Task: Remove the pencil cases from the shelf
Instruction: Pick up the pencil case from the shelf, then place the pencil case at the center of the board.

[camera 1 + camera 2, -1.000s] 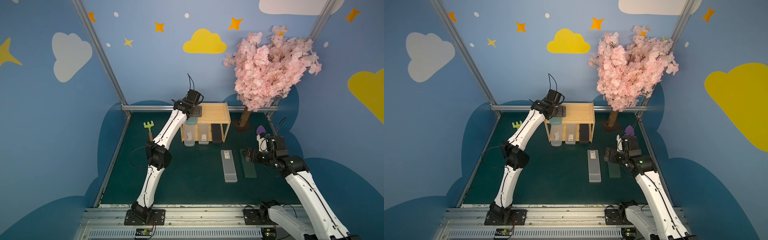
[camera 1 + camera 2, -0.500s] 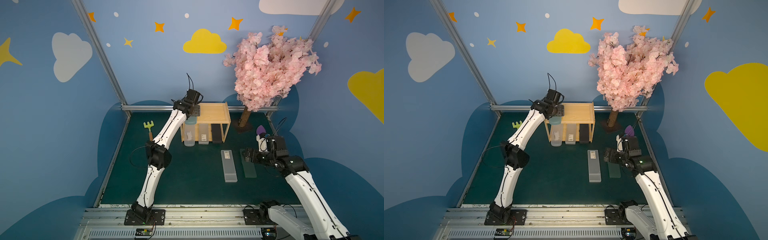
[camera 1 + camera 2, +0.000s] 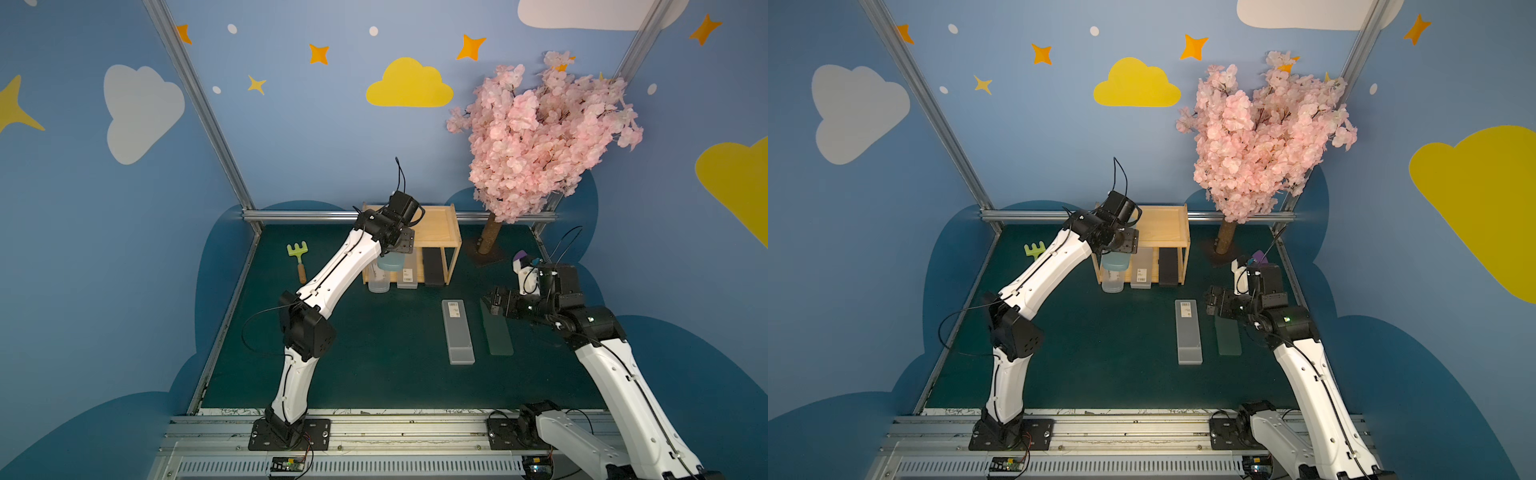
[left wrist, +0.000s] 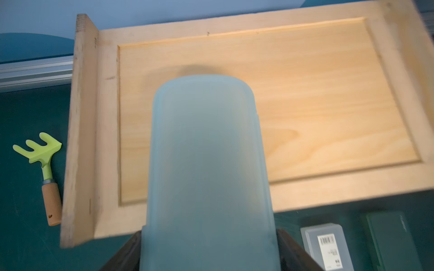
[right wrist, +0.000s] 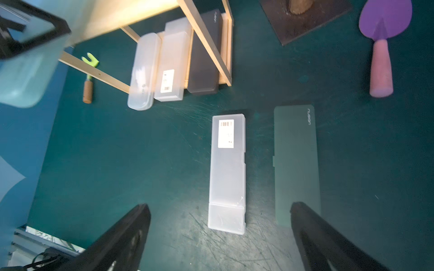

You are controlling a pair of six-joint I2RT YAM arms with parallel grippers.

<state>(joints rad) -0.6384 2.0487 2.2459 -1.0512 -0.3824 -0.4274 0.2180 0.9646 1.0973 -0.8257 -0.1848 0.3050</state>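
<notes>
My left gripper (image 4: 210, 246) is shut on the light teal pencil case (image 4: 206, 164), which reaches over the left part of the shelf's top board (image 4: 305, 105). Both top views show that case (image 3: 390, 262) at the shelf's (image 3: 436, 226) front left corner. On the lower tier lie a clear rounded case (image 3: 378, 280), a frosted barcode case (image 3: 406, 274) and a black case (image 3: 434, 270). A frosted case (image 5: 227, 169) and a dark green case (image 5: 297, 164) lie on the mat. My right gripper (image 5: 219, 205) hangs open above their near ends, holding nothing.
A green toy rake (image 3: 298, 259) lies left of the shelf. A purple toy shovel (image 5: 382, 47) lies at the right, beside the pink blossom tree's trunk (image 3: 488, 237). Metal rails edge the green mat (image 3: 374, 353).
My left jaws have closed onto the teal case at the top board. The right arm has barely moved.
</notes>
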